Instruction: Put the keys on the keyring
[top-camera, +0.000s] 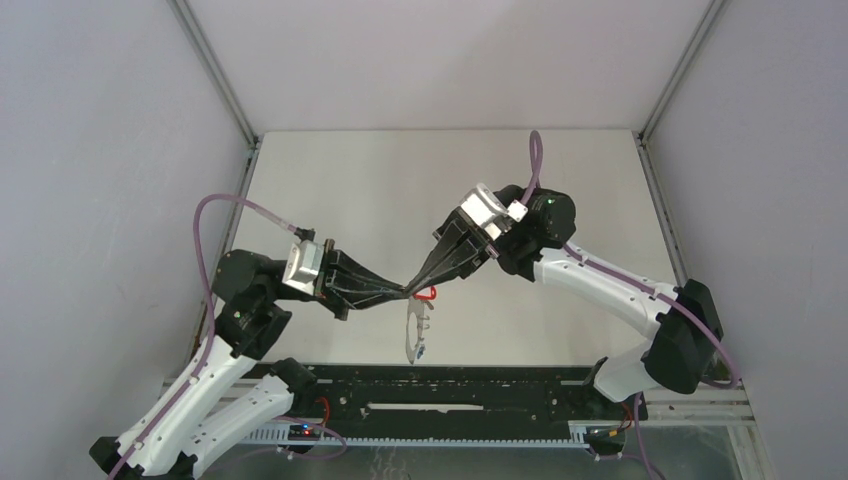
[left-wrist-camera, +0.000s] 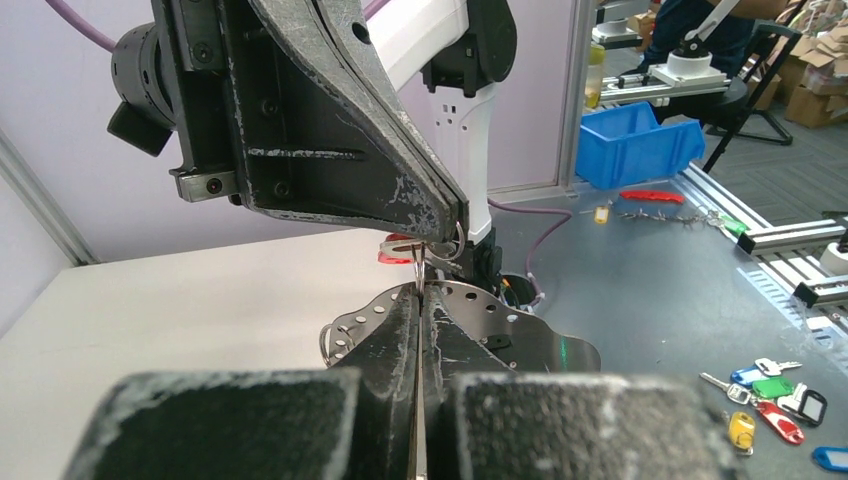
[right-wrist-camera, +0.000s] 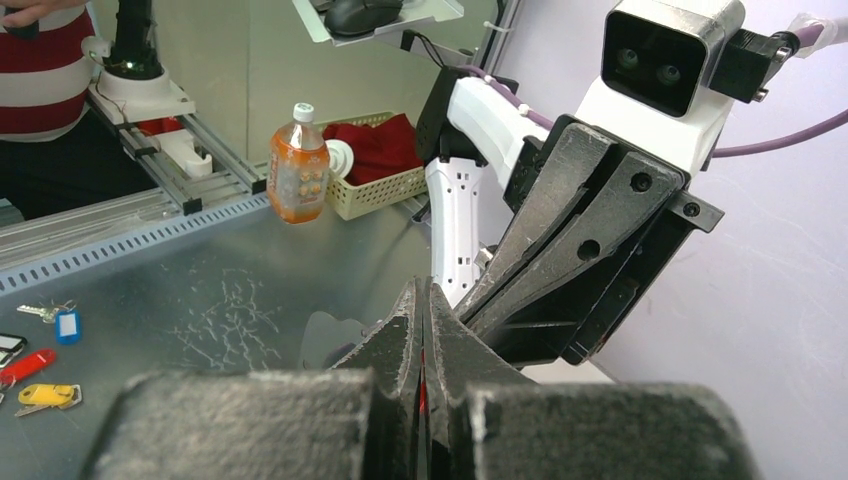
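Observation:
Both grippers meet tip to tip above the middle of the table. My left gripper (top-camera: 409, 293) (left-wrist-camera: 420, 288) is shut on the keyring (top-camera: 414, 330) (left-wrist-camera: 500, 315), a grey metal piece with holes along its rim that hangs below the fingertips. My right gripper (top-camera: 421, 286) (right-wrist-camera: 422, 292) is shut on the red key (top-camera: 429, 294) (left-wrist-camera: 397, 250). Only a red sliver of that key shows between the jaws in the right wrist view. A small blue piece (top-camera: 421, 352), probably the blue key, hangs at the keyring's lower end. A small wire loop (left-wrist-camera: 328, 342) sits at the keyring's left edge.
A black rail (top-camera: 440, 385) runs along the table's near edge, between the arm bases. Beyond the table, a metal bench holds loose coloured key tags (left-wrist-camera: 770, 395) (right-wrist-camera: 40, 365), a blue bin (left-wrist-camera: 640, 145), an orange bottle (right-wrist-camera: 298, 175) and a basket (right-wrist-camera: 385, 180).

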